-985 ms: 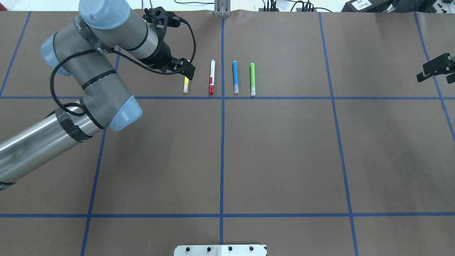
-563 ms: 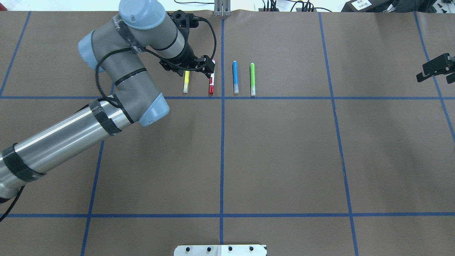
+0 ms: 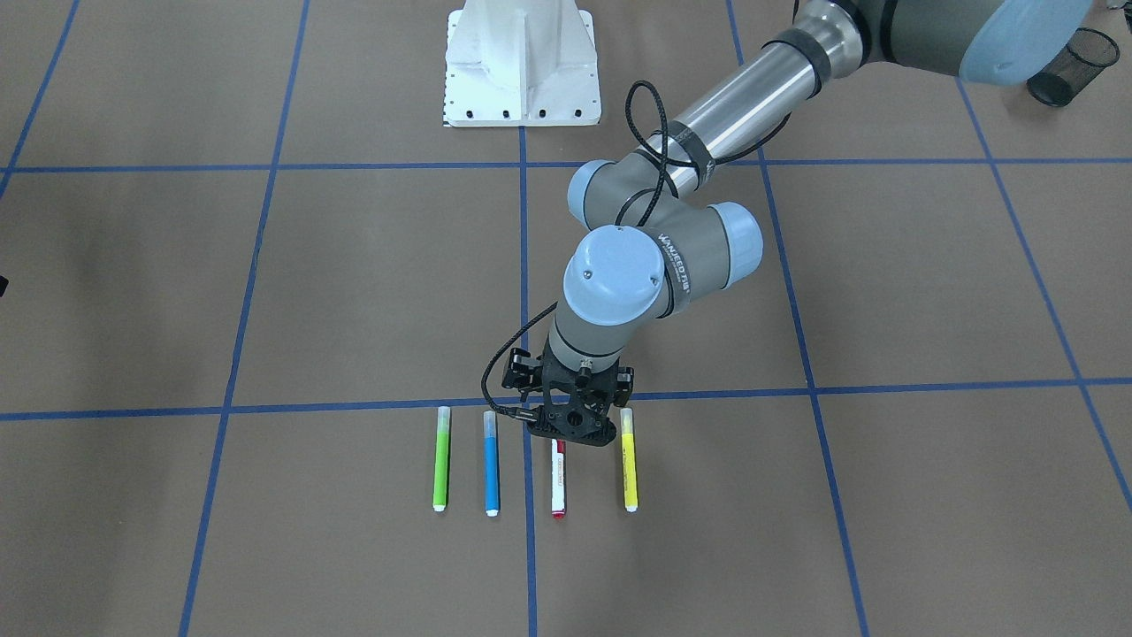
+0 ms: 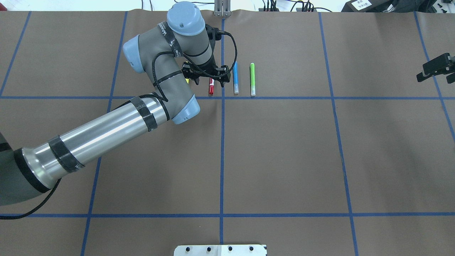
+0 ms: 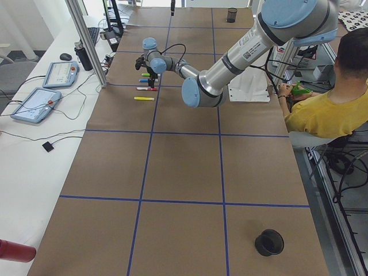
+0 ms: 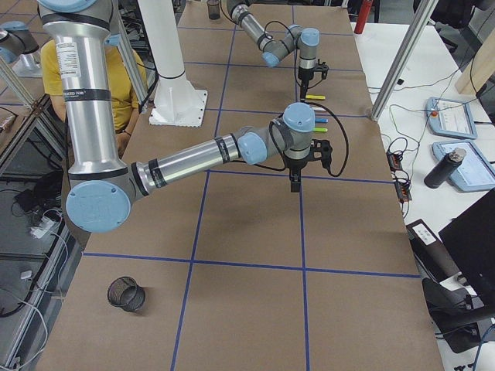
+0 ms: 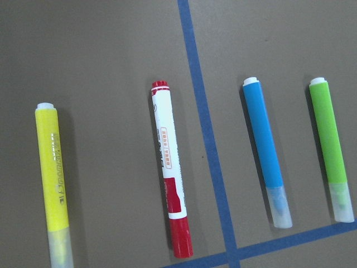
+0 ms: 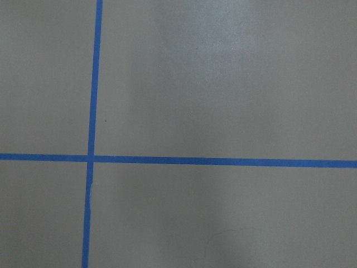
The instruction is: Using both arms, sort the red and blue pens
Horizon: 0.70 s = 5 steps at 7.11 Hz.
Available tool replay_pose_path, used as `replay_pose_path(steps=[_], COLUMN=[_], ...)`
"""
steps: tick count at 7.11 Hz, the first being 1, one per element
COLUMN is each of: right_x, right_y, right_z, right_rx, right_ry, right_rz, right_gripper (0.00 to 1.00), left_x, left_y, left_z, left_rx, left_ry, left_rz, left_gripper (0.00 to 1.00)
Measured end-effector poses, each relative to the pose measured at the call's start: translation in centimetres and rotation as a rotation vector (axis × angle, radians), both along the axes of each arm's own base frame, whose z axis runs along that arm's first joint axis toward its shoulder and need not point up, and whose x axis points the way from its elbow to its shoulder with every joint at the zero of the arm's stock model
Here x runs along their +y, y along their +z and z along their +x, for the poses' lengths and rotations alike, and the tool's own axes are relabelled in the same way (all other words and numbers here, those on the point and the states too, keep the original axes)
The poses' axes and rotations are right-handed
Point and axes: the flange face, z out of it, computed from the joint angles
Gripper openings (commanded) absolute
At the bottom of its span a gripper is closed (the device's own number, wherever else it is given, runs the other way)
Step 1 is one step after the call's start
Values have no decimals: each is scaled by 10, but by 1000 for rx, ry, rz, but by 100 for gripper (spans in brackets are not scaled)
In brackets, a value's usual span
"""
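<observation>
While the left gripper [image 3: 569, 431] hangs directly above the red marker [image 7: 170, 178], its fingers are spread open. That marker lies flat on the brown paper of the bench [image 4: 284, 160], close to the far edge and about midway along it. It sits just left of the central blue tape line [image 7: 207, 145], with its red cap pointing toward the robot's edge. The blue marker [image 7: 265, 145] lies parallel just across that line, its clear cap pointing the same way. The green marker [image 7: 330, 139] lies beyond the blue one and the yellow marker [image 7: 51, 178] on the red one's other side; none of the four touch. The right gripper [image 4: 435, 69] hangs over bare paper at the bench's right end, well apart from the row, and its jaws are open too.
</observation>
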Motion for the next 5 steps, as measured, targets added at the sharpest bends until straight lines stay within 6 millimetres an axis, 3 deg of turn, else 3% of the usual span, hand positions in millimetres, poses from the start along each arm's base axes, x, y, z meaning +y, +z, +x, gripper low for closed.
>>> replay_pose_path(steps=[2,4,5], right_x=[0,0,0], right_y=[0,0,0], right_z=[0,-1,-1], right_rx=[0,0,0], right_ry=[-1,-2,-1], right_rz=[0,0,0], right_gripper=[100,100,100], left_x=[-2,-6,-7], left_y=[9,7,8], left_z=[18,28,30], left_rx=[-50,-77,-81], left_ry=[-3,0,1], left_rz=[20,31,32], left_gripper=[68,44,40])
